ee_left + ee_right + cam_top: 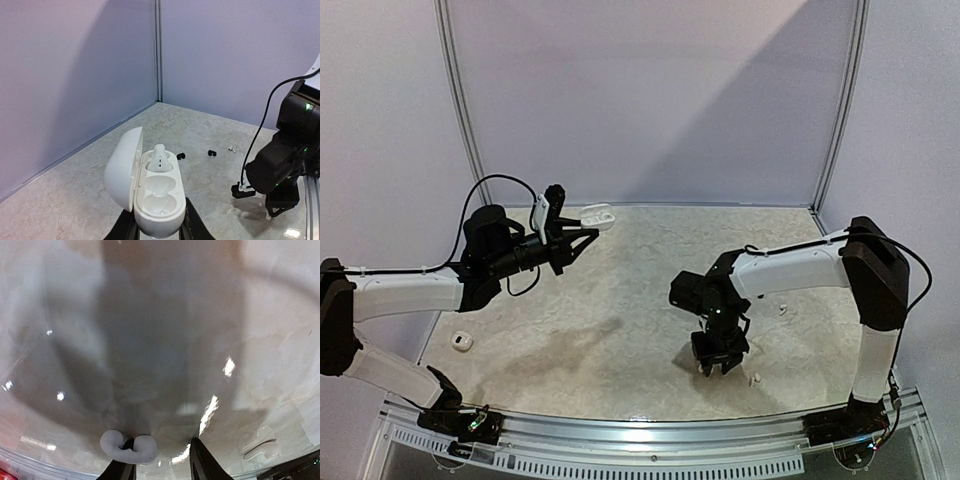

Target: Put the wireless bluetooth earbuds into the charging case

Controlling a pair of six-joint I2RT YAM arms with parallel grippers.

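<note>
the left gripper [158,229] clenches an open charging case [160,200] with a seated earbud [160,159]; the right gripper [160,465], jaws parted, touches a loose earbud [127,447] on the table [620,290].

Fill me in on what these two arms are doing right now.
The left gripper holds an open white charging case up off the table. One white earbud is seated at the case's far end, and the rest of its inside is empty. The right gripper is down at the table with its jaws apart. A loose white bud lies by one fingertip, not gripped. Two black earbuds lie further out.
</note>
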